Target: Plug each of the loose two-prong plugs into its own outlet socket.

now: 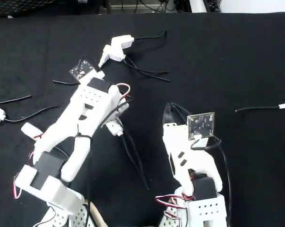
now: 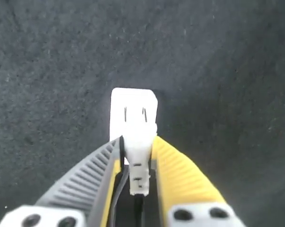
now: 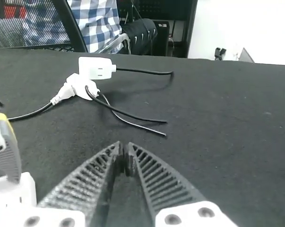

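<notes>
The left jaws clamp the white plug [image 2: 138,163], its nose at the socket [image 2: 133,101] just ahead of them, so the arm should square the prongs to both slots [image 2: 126,113] and push straight.

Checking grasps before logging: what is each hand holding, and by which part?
Left hand grips a white plug by its body sides; right hand holds nothing.

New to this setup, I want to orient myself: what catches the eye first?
The left jaws are shut on a white plug right at a white outlet socket. Farther across the black table, two more sockets lie together with plugs already in them, ahead of the right jaws, shut and empty.
</notes>
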Action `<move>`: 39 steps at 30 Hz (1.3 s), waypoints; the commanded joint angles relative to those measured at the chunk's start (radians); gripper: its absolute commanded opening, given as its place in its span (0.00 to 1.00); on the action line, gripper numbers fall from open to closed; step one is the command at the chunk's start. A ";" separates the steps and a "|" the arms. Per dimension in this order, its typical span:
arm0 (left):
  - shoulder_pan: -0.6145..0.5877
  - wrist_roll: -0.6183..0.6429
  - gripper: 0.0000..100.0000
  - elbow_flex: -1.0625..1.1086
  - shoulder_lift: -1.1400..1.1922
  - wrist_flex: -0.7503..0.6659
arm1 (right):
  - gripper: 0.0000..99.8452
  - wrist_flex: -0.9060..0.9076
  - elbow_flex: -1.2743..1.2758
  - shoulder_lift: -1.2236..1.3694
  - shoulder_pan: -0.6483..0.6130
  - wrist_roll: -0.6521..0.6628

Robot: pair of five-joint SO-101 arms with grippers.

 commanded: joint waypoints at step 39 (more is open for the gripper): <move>-0.915 -0.207 0.03 0.503 -0.663 -0.040 | 0.17 0.206 -0.061 -0.067 -0.399 0.038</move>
